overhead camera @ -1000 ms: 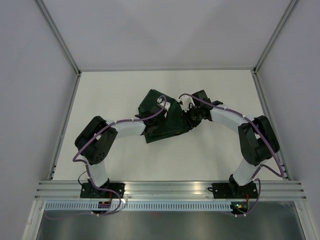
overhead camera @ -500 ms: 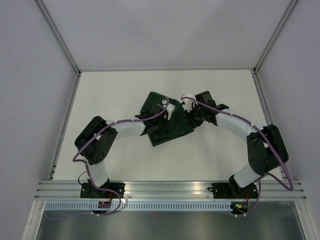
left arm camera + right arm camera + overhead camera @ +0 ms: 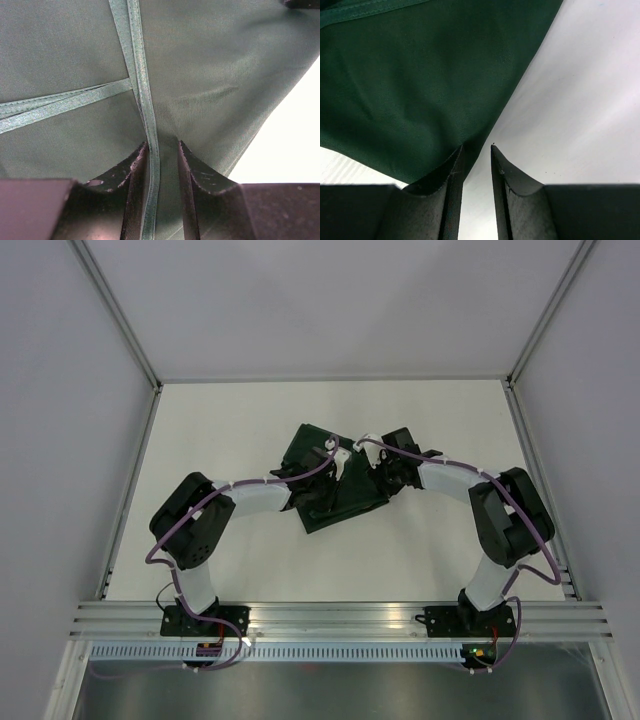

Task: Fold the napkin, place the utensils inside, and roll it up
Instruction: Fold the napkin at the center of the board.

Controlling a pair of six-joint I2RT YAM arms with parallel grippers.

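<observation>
Green napkin [image 3: 303, 447] hem lies between my left gripper's parted fingers. My right gripper [image 3: 476, 150] sits nearly closed at the cloth's edge; can't tell if it grips. White table [image 3: 250, 420] shows all round.

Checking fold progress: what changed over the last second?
The dark green cloth napkin slid slightly rightward. The right arm's elbow swung out, then back. The left claw moved slightly rightward too, its fingers parted around the napkin's hem; the right claw stayed at its right edge.

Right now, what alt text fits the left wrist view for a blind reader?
The left gripper's parted fingers straddle a hemmed edge of the dark green napkin, which fills most of the frame. A second hem branches left; white table shows at lower right.
</observation>
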